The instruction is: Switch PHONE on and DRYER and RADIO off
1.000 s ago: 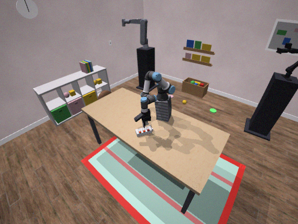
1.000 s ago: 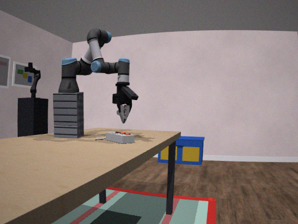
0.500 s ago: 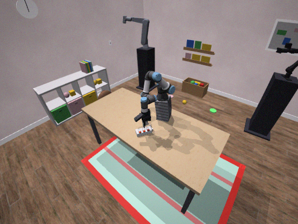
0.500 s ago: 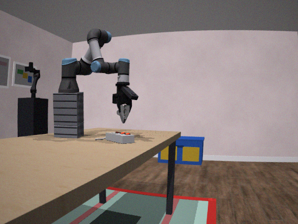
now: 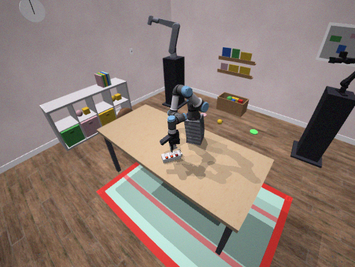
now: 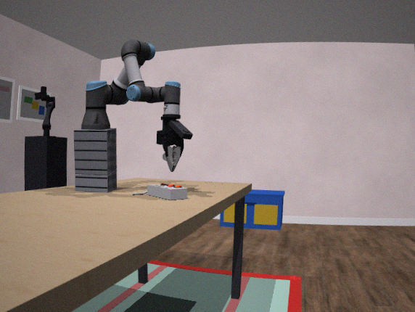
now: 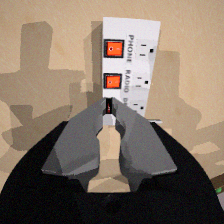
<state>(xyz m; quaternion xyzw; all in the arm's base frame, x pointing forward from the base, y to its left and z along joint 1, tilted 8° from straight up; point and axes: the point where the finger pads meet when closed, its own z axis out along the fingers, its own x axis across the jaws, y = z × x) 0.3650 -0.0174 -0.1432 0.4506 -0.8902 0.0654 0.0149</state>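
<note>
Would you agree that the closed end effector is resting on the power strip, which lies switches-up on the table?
Not quite: the end effector is closed, but it hangs above the power strip with clear air between them, as the exterior view shows. The strip does lie switches-up on the table.
</note>
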